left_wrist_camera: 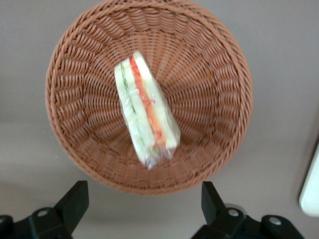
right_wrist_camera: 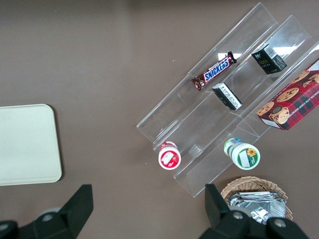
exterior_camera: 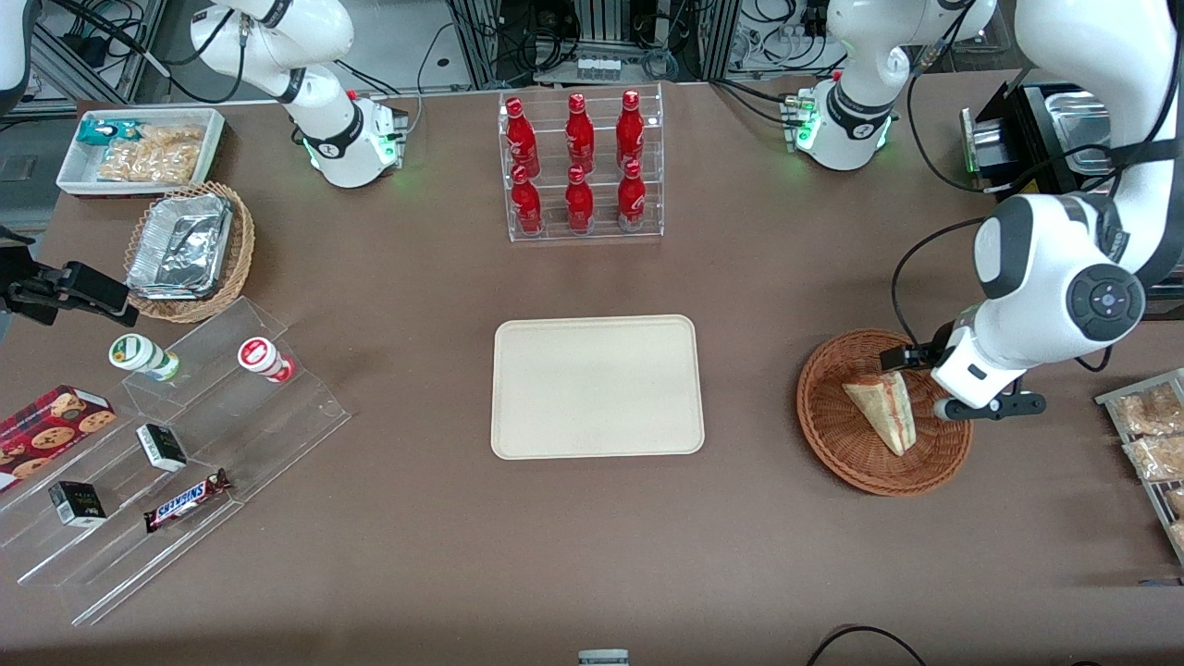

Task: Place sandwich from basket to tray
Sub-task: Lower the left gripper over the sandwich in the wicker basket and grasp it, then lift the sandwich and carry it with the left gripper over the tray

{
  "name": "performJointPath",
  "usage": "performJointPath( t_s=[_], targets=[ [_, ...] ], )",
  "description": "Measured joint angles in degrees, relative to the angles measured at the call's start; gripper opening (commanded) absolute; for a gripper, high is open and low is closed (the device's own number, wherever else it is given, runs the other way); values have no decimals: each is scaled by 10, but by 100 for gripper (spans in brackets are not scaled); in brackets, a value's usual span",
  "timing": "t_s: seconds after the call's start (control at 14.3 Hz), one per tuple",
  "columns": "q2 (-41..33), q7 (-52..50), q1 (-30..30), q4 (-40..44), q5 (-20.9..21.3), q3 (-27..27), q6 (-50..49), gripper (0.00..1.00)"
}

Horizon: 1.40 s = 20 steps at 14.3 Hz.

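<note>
The sandwich [exterior_camera: 883, 407], a wrapped pale bread wedge with red and green filling, lies in the reddish-brown wicker basket [exterior_camera: 832, 444] toward the working arm's end of the table. My left gripper [exterior_camera: 962, 384] hangs above the basket's rim on the side away from the tray. It is open and empty. In the left wrist view the sandwich [left_wrist_camera: 144, 117] lies in the middle of the basket [left_wrist_camera: 75, 124]. The gripper [left_wrist_camera: 143, 204] is just outside the rim, with its black fingers [left_wrist_camera: 75, 199] spread wide. The cream tray [exterior_camera: 597, 388] lies bare at the table's middle.
A clear rack of red bottles [exterior_camera: 581, 166] stands farther from the camera than the tray. Bagged pastries [exterior_camera: 1152, 435] lie at the working arm's table edge. A clear stepped shelf of snacks [exterior_camera: 176, 444], a tan basket with foil containers [exterior_camera: 190, 250] and a white bin [exterior_camera: 139, 148] sit toward the parked arm's end.
</note>
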Motion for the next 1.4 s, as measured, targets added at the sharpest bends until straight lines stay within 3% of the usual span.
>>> performJointPath(
  t_s=[0.56, 0.77, 0.84, 0.98, 1.05, 1.4],
  targets=[
    [20, -238, 0, -76, 0, 0, 180, 100],
    [30, -269, 0, -103, 0, 0, 218, 100],
    [37, -272, 0, -106, 0, 0, 222, 85],
    [55, -278, 0, -107, 0, 0, 236, 21],
    [63, -283, 0, -106, 0, 0, 241, 10],
    [65, -284, 0, -71, 0, 0, 191, 6]
  ],
)
